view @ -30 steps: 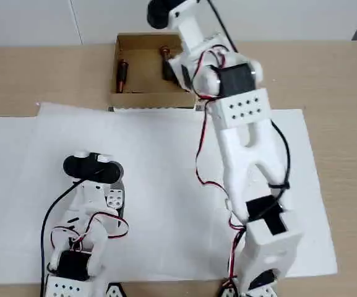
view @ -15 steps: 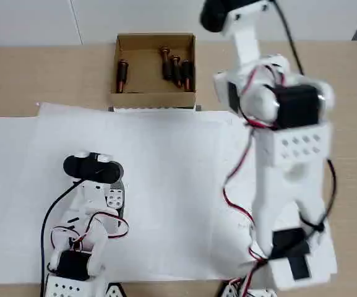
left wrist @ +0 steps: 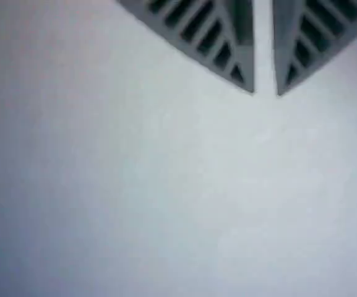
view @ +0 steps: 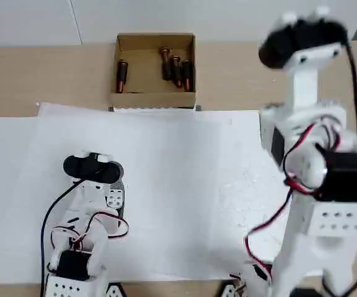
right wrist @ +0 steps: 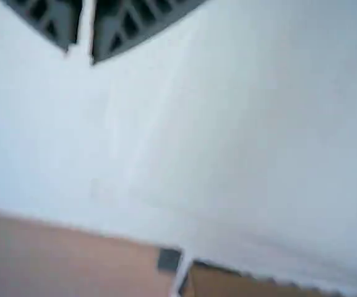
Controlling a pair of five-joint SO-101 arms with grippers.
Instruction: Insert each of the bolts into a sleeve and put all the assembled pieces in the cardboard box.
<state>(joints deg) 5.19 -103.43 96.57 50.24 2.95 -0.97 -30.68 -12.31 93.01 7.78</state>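
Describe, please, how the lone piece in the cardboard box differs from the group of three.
The lone piece lies by the left wall; the group of three lies in the right half. The lone piece touches no other; the group lies packed together. All are brown, inside the cardboard box.

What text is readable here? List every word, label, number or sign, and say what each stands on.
None: no text can be read in any view.
The cardboard box shows plain walls, with no print to make out.
The assembled pieces in it bear no legible marks.
The white paper is blank.
The low arm and the raised arm show screw holes and wires, but no label.
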